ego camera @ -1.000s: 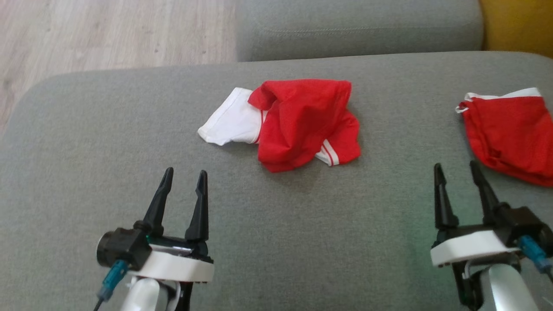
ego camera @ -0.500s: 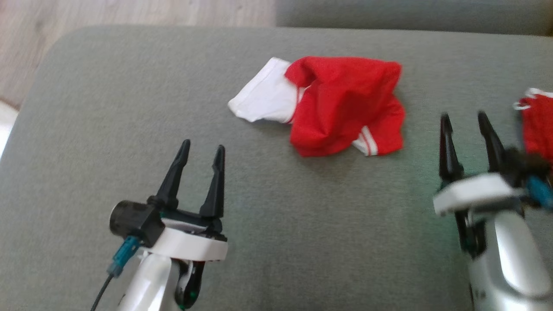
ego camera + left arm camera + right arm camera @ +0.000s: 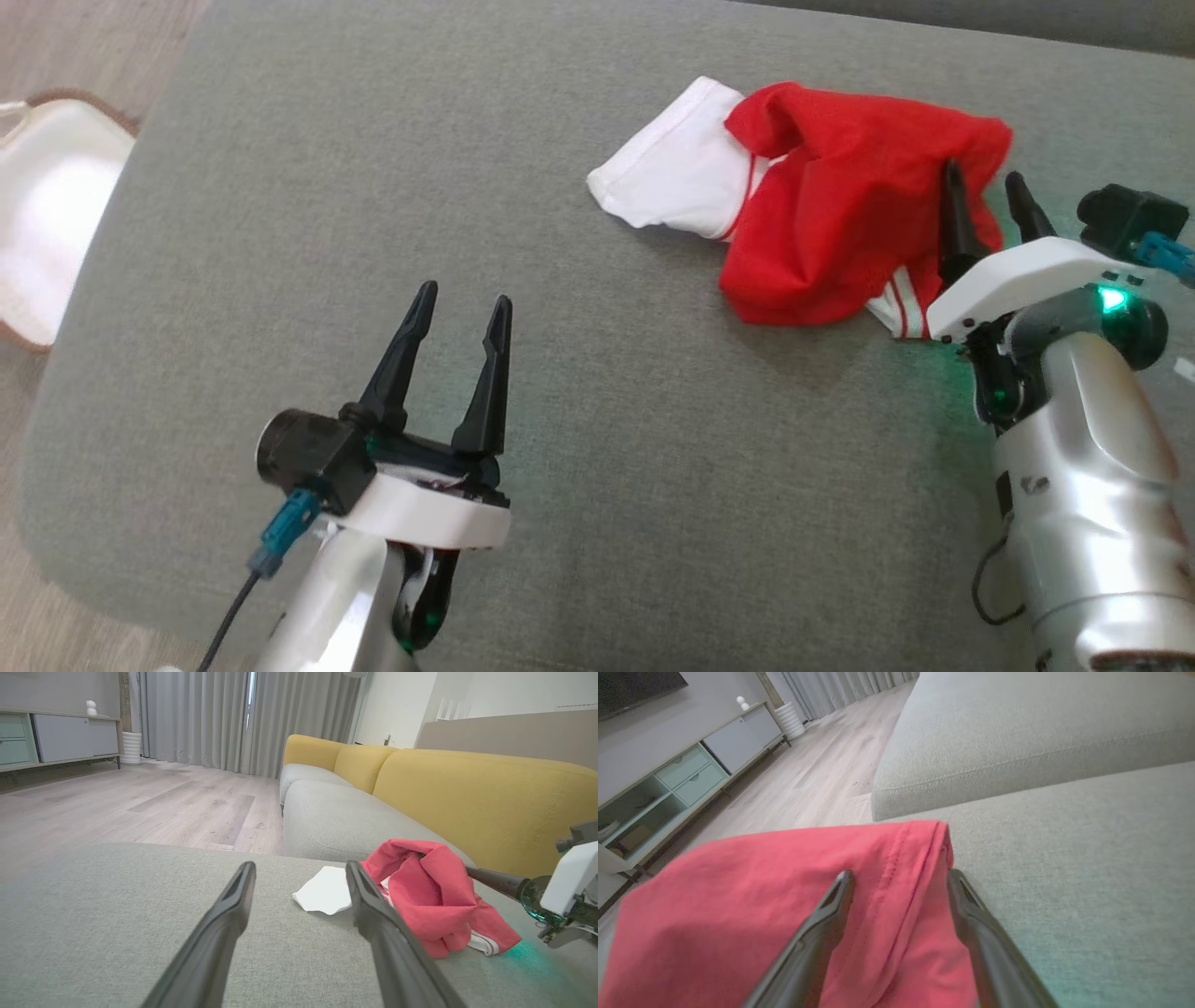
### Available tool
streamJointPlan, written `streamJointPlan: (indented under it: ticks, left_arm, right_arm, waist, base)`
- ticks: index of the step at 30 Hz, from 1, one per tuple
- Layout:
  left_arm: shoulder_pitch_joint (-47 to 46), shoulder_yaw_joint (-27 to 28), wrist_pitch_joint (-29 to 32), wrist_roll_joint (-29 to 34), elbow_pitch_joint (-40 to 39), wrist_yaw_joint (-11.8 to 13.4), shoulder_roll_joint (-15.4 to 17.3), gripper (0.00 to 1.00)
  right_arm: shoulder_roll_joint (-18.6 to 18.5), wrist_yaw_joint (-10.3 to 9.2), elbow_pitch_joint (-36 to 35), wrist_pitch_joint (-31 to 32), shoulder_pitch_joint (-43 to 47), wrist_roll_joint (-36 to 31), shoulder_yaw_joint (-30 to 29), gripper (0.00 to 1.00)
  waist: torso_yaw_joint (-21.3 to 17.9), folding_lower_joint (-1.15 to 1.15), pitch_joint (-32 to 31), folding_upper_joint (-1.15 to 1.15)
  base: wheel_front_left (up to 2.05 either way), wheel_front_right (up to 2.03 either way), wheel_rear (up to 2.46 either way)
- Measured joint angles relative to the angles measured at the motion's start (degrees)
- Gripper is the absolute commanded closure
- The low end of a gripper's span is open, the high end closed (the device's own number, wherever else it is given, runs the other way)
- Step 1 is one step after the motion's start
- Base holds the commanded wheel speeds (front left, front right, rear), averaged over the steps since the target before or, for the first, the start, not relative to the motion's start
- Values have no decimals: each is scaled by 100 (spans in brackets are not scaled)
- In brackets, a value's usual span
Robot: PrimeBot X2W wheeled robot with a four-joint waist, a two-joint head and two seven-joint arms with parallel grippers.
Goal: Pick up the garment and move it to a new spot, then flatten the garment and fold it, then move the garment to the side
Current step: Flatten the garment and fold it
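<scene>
Pincer R (image 3: 982, 173), wide open, now straddles garment (image 3: 840, 215) edge, earlier well short; pincer L (image 3: 467, 293) open.

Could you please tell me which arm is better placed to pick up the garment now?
Right: the open right pincer straddles a red edge of the garment, while the left pincer hovers over cushion, short of it.

The garment (image 3: 840, 224) was a red top with a white part and a cuff trimmed in two white stripes. It lay crumpled in a loose heap on the grey seat cushion (image 3: 467, 187), in the far half, well away from the left edge. The white part spread flat leftward; the red cloth bunched in raised folds.
</scene>
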Motion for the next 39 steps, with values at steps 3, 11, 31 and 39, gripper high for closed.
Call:
streamJointPlan:
  ticks: [3,11,31,39]
  left_arm:
    - [0,-1,0,-1,0,0,0,0]
    - [1,-4,0,-51,-4,0,0,0]
    - [134,122,0,-111,19,0,-1,0]
    - [470,211,0,-111,58,0,0,0]
  right_arm:
    - [-1,0,387,-29,-155,83,-81,0]
    - [-33,0,858,-194,-459,568,276,100]
    - [-133,0,170,-927,-651,806,1423,100]
    - [-113,0,-847,-601,-1574,2277,3055,100]
  waist:
    - [61,-1,18,0]
    - [54,-1,71,0]
    - [-123,-2,-571,0]
    - [53,-2,-1064,0]
  base:
    - [0,0,0]
    - [0,0,0]
    - [0,0,0]
    - [0,0,0]
